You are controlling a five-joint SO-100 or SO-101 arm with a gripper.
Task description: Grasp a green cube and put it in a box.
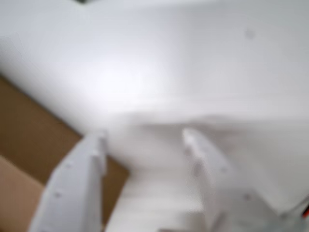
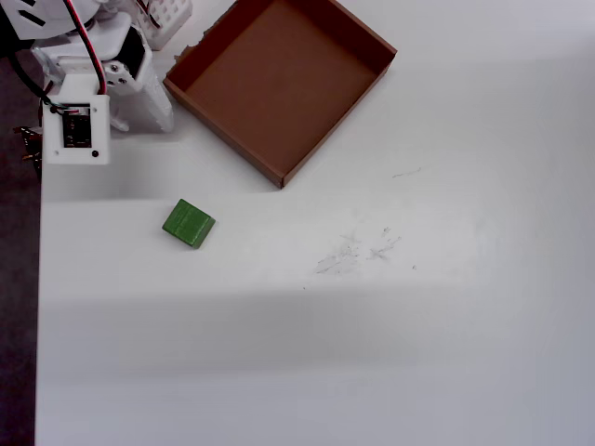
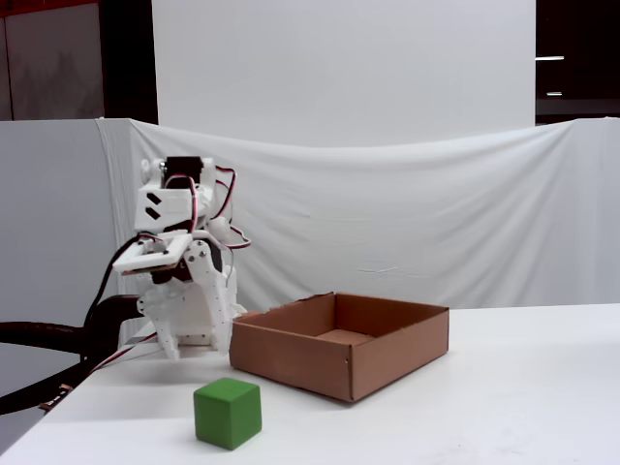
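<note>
- The green cube [image 2: 189,223] lies on the white table [image 2: 372,353] in the overhead view, near the table's left edge, clear of everything else.
- Its top face is square, so no long axis can be told; the cube sits turned, its corners pointing roughly up, down, left and right in that view rather than its edges lining up with the table edge.
- In the fixed view the green cube [image 3: 228,413] stands flat on the table, one vertical edge facing the camera, in front of the box [image 3: 339,351].
- The box [image 2: 279,88] is also rotated on the table, open side up, floor bare, one side facing the cube.
- The arm [image 2: 93,84] is folded at the upper left, just beside the box and well apart from the cube.
- In the blurred wrist view the fingers [image 1: 84,183] are spread, nothing between them; a corner of the box [image 1: 29,135] shows at left.
</note>
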